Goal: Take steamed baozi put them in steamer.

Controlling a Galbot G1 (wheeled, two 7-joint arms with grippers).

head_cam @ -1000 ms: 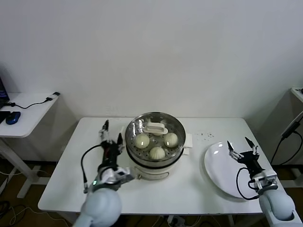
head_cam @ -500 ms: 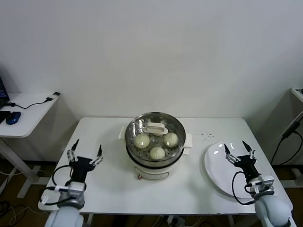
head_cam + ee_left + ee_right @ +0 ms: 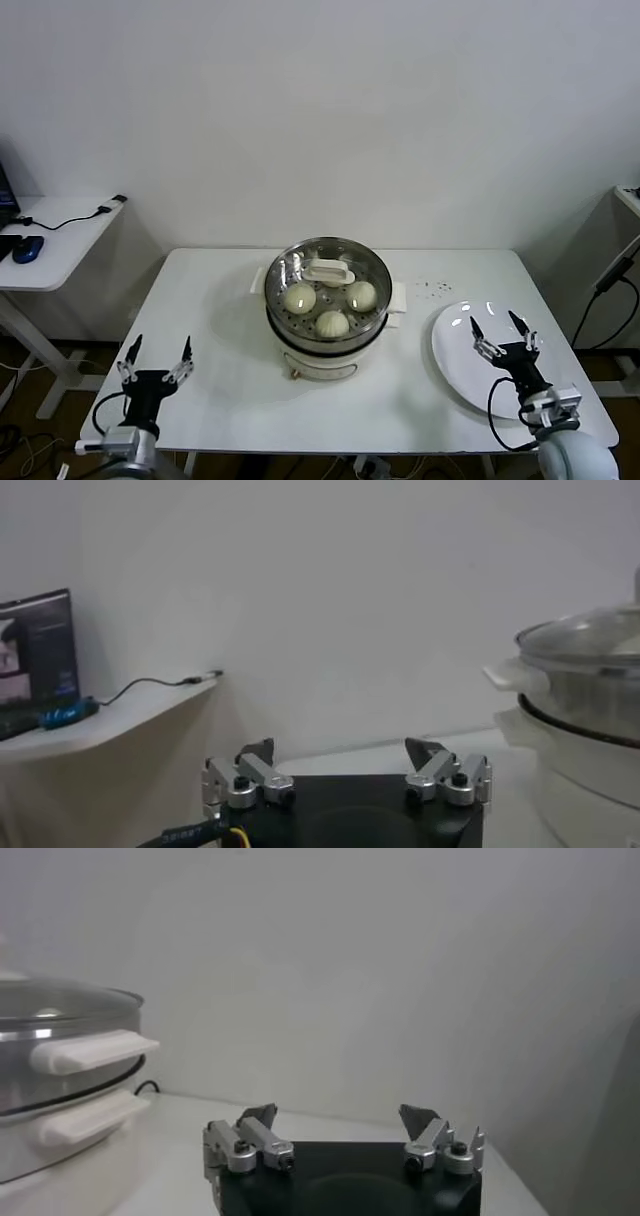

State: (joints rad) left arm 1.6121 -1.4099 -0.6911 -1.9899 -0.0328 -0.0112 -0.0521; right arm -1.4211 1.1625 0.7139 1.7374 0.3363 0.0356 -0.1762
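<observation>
A big white table (image 3: pixel 240 400) fills the middle of the head view; a smaller white side desk (image 3: pixel 55 235) stands off to the far left with a cable and a blue thing on it.

The steamer (image 3: pixel 328 305) sits in the middle of the table, a round shiny pot on a white base with white side handles; a glass lid (image 3: pixel 300 262) with a white knob (image 3: pixel 328 271) rests on top of it; three steamed baozi (image 3: pixel 332 322) show through the glass, lying close together on the holey floor inside; a fourth bun shows partly under the knob.

A flat white plate (image 3: pixel 460 375) lies on the right side of the table, well apart from the steamer; nothing sits on its bare part.

The left gripper (image 3: pixel 155 360) hangs well above the near left edge of the table, far from the pot; its arm points up and away from the robot, and its two fingers stand wide apart with nothing between them; the left wrist view shows the same gripper (image 3: pixel 345 765) spread wide, with the steamer (image 3: pixel 590 710) off to one side.

The right gripper (image 3: pixel 502 333) hangs over the near part of the plate, pointing away from the robot; its fingers are spread wide too, and they hold nothing; the right wrist view shows this gripper (image 3: pixel 340 1123) gaping, with the steamer (image 3: pixel 60 1098) beyond it.
</observation>
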